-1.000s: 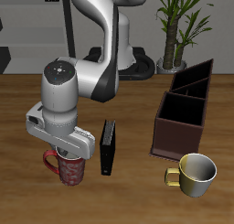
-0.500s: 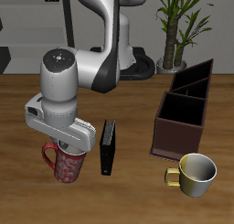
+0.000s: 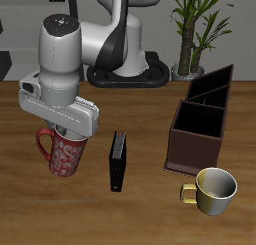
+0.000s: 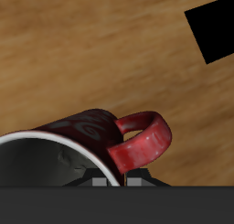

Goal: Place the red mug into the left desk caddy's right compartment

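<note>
Holding the red mug (image 3: 66,154) by its rim, our gripper (image 3: 70,135) hangs over the near part of the table (image 3: 140,219). The mug looks lifted clear of the wood, though we cannot be sure from the outside camera. Its red loop handle (image 3: 43,141) sticks out to the side away from the caddy. In the wrist camera we see the mug (image 4: 64,144) close up, with its light grey inside and its handle (image 4: 142,144) over bare wood.

So we think the first part is done: the mug is picked up. The rest is not done. The mug is well apart from the left desk caddy (image 3: 200,117), which stands far across the table. Its right compartment (image 3: 193,118) is open at the top, and we cannot see anything in it. We judge that we need to carry the mug over the tall walls and lower it in.

The gripper is pinching the mug's rim, with its fingers mostly hidden by the arm. The jaws are only a little apart, as wide as the mug's thin wall.

Between the mug and the caddy, a thin black book (image 3: 118,160) stands on the table. A cream-yellow mug (image 3: 213,191) sits near the front edge, just before the caddy.
</note>
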{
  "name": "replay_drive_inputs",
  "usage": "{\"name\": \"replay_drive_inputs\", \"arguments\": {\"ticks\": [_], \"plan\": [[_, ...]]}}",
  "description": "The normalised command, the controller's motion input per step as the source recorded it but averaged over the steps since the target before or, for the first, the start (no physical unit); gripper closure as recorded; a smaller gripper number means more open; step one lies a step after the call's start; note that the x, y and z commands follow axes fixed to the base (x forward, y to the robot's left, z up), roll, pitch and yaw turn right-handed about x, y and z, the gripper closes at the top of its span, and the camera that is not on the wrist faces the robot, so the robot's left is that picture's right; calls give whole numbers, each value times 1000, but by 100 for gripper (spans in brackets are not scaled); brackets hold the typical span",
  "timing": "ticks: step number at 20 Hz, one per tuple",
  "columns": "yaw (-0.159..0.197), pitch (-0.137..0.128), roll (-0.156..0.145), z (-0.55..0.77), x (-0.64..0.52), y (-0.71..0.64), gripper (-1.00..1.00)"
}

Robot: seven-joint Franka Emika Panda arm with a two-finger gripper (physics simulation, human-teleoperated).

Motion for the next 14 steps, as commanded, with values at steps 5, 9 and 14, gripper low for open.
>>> {"name": "replay_drive_inputs", "arguments": {"ticks": [5,9,14], "plan": [[31,-87,-23,764,-429,-43,100],[29,-64,-3,486,-389,58,100],[45,16,13,388,-415,209,100]]}}
